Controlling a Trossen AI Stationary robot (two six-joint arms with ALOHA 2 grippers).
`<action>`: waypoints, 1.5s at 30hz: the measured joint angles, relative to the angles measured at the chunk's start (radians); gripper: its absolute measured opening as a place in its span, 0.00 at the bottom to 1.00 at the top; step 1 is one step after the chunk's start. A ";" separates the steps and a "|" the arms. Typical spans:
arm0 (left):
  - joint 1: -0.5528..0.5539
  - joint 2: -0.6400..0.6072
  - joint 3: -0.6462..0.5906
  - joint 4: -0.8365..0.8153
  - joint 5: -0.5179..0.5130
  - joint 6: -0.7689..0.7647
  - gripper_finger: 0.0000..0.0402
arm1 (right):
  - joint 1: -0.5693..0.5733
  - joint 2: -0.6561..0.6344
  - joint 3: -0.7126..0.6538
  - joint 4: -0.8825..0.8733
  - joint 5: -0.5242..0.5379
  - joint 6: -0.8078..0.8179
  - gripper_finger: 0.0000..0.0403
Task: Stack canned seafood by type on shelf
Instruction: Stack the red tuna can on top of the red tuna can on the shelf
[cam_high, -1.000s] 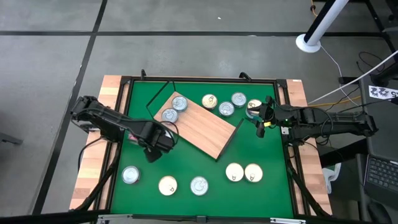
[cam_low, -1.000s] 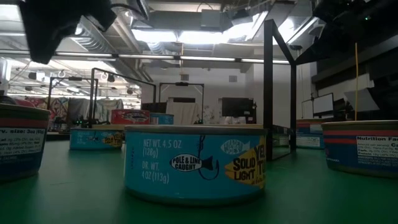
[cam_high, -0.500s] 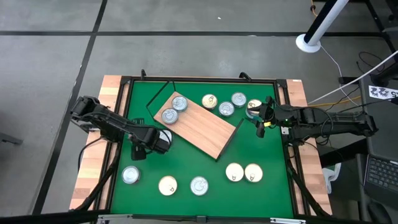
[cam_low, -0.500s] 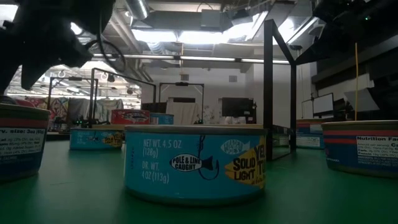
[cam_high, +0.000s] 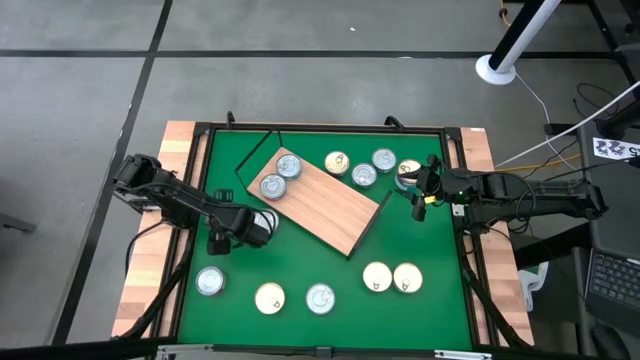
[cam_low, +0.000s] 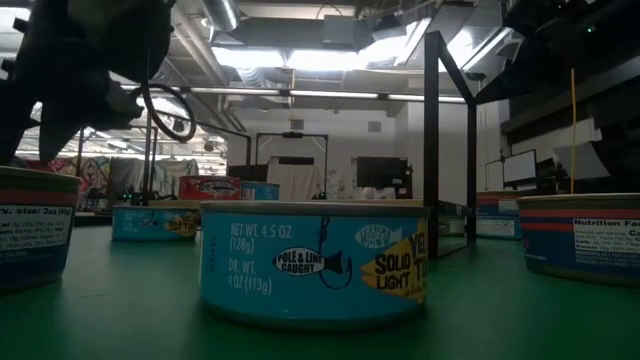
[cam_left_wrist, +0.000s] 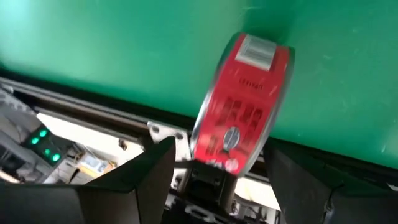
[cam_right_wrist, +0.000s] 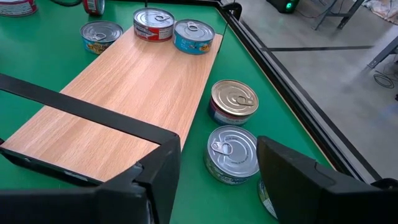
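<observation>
On the green mat (cam_high: 300, 265), a red tin (cam_left_wrist: 242, 102) stands on its edge near the left gripper (cam_high: 262, 224), to be carried to the shelf (cam_high: 330, 205); the right gripper (cam_high: 418, 192) waits open, empty.

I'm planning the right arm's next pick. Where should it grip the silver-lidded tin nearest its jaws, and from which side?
Grip the silver-lidded tin across its curved side wall, coming straight down from above. It stands upright on the green mat, short and round, with its lid and pull tab facing up. The gold-lidded tin sits close beside it, so probably set the jaws across the free sides. The right gripper hovers near.
</observation>
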 joint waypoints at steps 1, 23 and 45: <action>0.000 0.000 -0.004 0.011 0.000 0.009 0.60 | 0.000 0.000 0.000 0.000 0.000 0.000 0.52; 0.000 0.000 -0.005 0.117 0.001 0.043 0.60 | 0.000 0.000 0.000 -0.001 0.000 0.000 0.52; 0.000 0.001 -0.006 0.117 0.060 -0.089 0.05 | 0.000 0.000 0.000 -0.001 0.000 0.000 0.52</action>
